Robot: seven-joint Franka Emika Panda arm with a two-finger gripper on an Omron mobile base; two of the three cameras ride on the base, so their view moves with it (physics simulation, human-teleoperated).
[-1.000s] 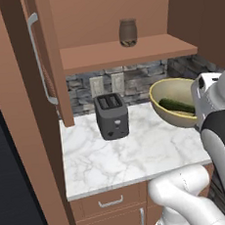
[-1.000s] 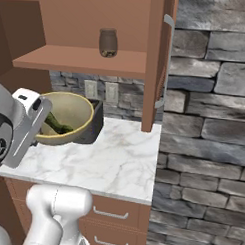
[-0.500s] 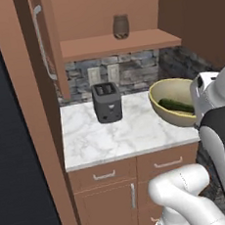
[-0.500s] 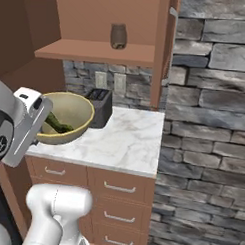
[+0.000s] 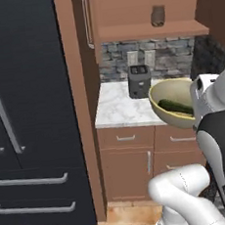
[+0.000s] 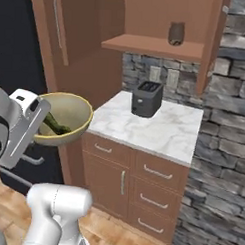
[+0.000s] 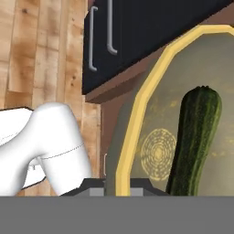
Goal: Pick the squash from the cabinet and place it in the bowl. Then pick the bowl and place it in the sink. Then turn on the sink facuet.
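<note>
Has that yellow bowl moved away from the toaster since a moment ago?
Yes. The bowl, once over the counter beside the toaster, now hangs past the counter's left edge, carried off.

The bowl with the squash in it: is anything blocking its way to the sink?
Cannot tell: the pictures give no sink to judge a path to. The end effector is shut on the rim of the bowl, which hangs in the air beside the counter, the squash lying inside. Nothing else touches the bowl.

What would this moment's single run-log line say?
stage: carrying bowl | squash: in bowl | gripper: shut on bowl rim | toaster: on counter
</note>
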